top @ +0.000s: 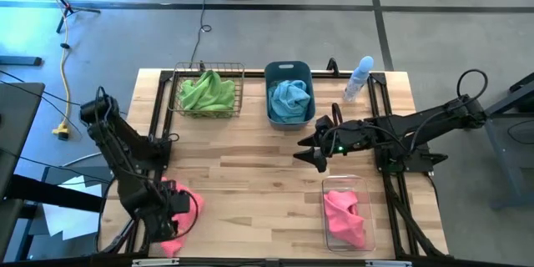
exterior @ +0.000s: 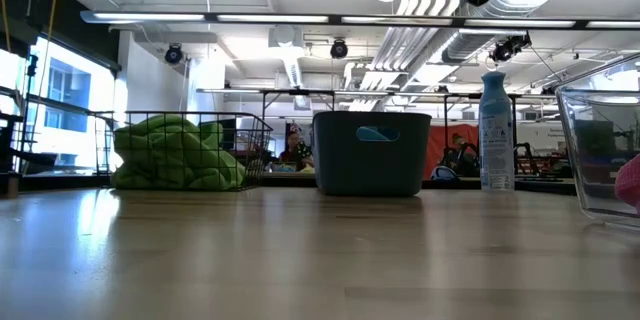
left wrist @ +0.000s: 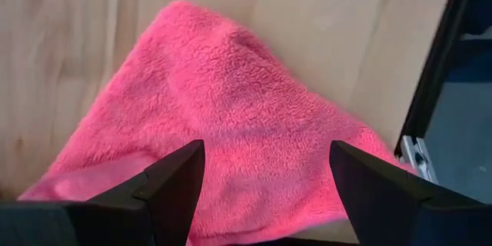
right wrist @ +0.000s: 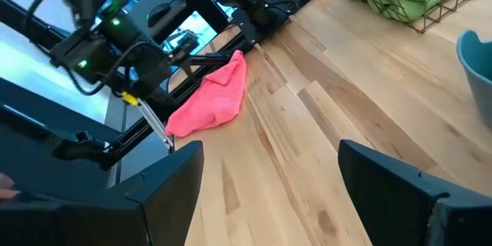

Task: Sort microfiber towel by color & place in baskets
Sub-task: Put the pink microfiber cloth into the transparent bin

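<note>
A bright pink towel (top: 188, 210) lies crumpled on the table's near left corner; it also shows in the left wrist view (left wrist: 231, 115) and the right wrist view (right wrist: 211, 100). My left gripper (left wrist: 265, 157) is open just above it (top: 171, 204), one finger on either side, and I see no touch. My right gripper (top: 310, 155) hangs open and empty over the table's middle (right wrist: 269, 154). Lime green towels (top: 207, 92) fill the wire mesh basket (top: 239, 92). A light blue towel (top: 289, 98) lies in the slate-blue tub (top: 289, 72). Another pink towel (top: 344, 215) lies in the clear bin (top: 367, 209).
A pale blue spray bottle (top: 359, 79) stands at the far right, beside the tub. Black frame rails (top: 158, 117) run along the table's left and right sides. Bare wood (top: 250, 192) lies between the left-hand pink towel and the clear bin.
</note>
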Motion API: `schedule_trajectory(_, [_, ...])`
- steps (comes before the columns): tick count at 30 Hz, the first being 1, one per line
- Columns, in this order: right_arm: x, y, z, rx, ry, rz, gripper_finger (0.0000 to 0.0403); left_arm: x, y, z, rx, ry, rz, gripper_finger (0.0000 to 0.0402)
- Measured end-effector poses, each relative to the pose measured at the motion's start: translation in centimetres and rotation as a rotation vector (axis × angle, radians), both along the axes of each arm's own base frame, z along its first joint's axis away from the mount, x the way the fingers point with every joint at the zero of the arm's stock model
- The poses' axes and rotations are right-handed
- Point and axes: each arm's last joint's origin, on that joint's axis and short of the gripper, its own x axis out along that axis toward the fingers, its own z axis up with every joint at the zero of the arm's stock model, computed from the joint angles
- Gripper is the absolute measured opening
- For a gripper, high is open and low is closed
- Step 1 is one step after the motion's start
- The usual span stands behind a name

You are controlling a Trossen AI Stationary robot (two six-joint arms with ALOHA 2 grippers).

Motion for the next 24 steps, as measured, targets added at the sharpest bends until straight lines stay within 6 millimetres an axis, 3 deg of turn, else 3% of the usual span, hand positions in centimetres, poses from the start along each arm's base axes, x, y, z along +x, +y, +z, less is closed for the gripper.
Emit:
schedule_trajectory(6, [0.0, 0.0, 0.0, 0.018, 0.002, -0.014, 0.0298, -0.9, 1.9, -2.4, -0.022, -0.021, -0.047, 0.0266])
schedule_trajectory(11, [0.0, -0.1, 0.0, 0.018, 0.000, -0.036, 0.0298, -0.8, 1.7, -4.4, -0.067, -0.039, -0.103, 0.0266])
schedule_trajectory(15, [0.0, -0.2, 0.0, 0.007, -0.003, -0.063, 0.0298, -0.9, 1.8, -5.6, 0.026, 0.006, -0.131, 0.0266])
schedule_trajectory(24, [0.0, -0.2, 0.0, 0.004, -0.003, -0.072, 0.0298, -0.3, 0.8, -7.2, 0.018, 0.008, -0.135, 0.0266])
